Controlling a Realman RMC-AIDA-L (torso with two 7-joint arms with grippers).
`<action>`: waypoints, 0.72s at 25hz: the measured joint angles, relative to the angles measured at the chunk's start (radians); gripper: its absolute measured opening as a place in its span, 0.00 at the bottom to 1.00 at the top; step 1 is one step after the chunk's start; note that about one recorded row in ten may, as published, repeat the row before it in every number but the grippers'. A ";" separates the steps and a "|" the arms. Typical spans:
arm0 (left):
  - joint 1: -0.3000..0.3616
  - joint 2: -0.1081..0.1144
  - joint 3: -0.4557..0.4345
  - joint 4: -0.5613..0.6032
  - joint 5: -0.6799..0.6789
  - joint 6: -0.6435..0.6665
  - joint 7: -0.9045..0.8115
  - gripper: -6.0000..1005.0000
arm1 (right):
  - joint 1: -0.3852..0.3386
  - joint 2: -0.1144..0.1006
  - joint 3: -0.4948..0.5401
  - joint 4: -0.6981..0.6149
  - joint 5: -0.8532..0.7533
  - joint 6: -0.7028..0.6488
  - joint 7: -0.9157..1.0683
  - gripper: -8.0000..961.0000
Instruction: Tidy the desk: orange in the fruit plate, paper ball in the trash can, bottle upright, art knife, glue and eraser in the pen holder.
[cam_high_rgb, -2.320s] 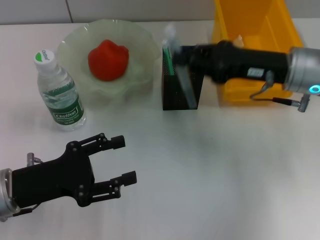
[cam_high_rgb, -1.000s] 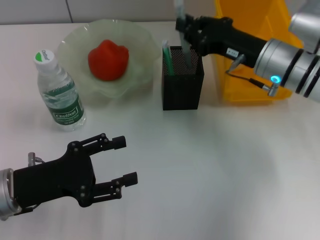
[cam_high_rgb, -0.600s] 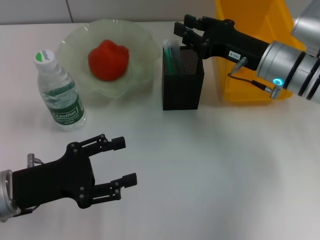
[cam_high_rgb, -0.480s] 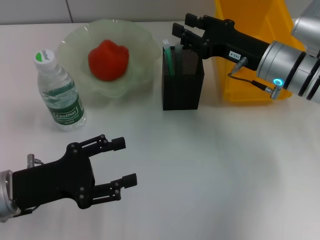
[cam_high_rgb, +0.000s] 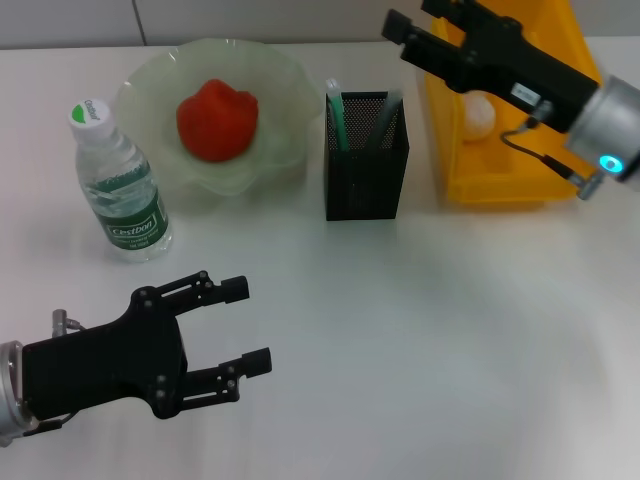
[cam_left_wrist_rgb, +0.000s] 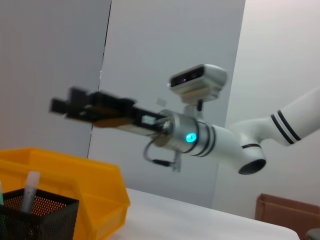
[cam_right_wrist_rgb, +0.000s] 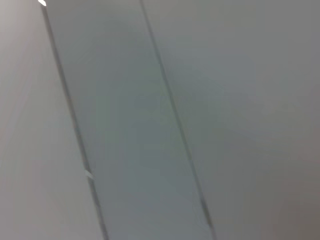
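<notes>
Head view: right gripper (cam_high_rgb: 413, 22) raised above the yellow trash can, fingers spread, holding nothing; left gripper (cam_high_rgb: 243, 325) parked low over the table (cam_high_rgb: 450, 340), fingers apart, empty. Orange (cam_high_rgb: 217, 119) in fruit plate (cam_high_rgb: 145, 90), bottle (cam_high_rgb: 118, 187) upright, paper ball (cam_high_rgb: 481, 115) in yellow trash can (cam_high_rgb: 560, 50); left wrist view adds a side look at the right gripper (cam_left_wrist_rgb: 62, 105); right wrist view shows only blank wall.

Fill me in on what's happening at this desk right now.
A two-armed robot is tidying. Its right gripper is open and empty, raised above the yellow bin, beyond the black pen holder, which holds several items. The left gripper hovers open over the near side of the table, idle. The orange sits in the green plate, the bottle stands upright, and a paper ball lies in the bin.
</notes>
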 joint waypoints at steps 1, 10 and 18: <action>0.000 0.001 0.000 0.000 0.001 0.002 -0.003 0.78 | -0.020 -0.001 -0.003 -0.017 0.000 -0.038 0.013 0.82; -0.015 0.012 0.000 0.020 0.015 0.006 -0.068 0.78 | -0.196 -0.025 -0.005 -0.195 -0.038 -0.336 0.169 0.85; -0.046 0.036 0.005 0.037 0.025 0.019 -0.123 0.78 | -0.230 -0.106 0.000 -0.237 -0.267 -0.524 0.262 0.85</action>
